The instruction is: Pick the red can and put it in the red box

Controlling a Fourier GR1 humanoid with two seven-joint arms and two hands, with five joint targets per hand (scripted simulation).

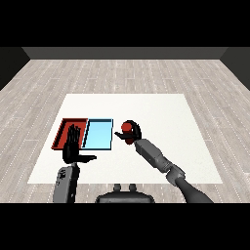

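Starting at the counter's (161,105) left edge, you see the left hand (74,146), fingers straight, over the red tray (62,128); the light blue tray (98,135) adjoins; mid-counter, your right hand (131,134) curls around the red can (128,127).

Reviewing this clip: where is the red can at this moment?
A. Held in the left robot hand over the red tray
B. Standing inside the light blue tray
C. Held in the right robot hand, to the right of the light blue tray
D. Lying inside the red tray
C: the right robot hand curls round the red can just right of the light blue tray, while the left robot hand is open in front of the red tray.
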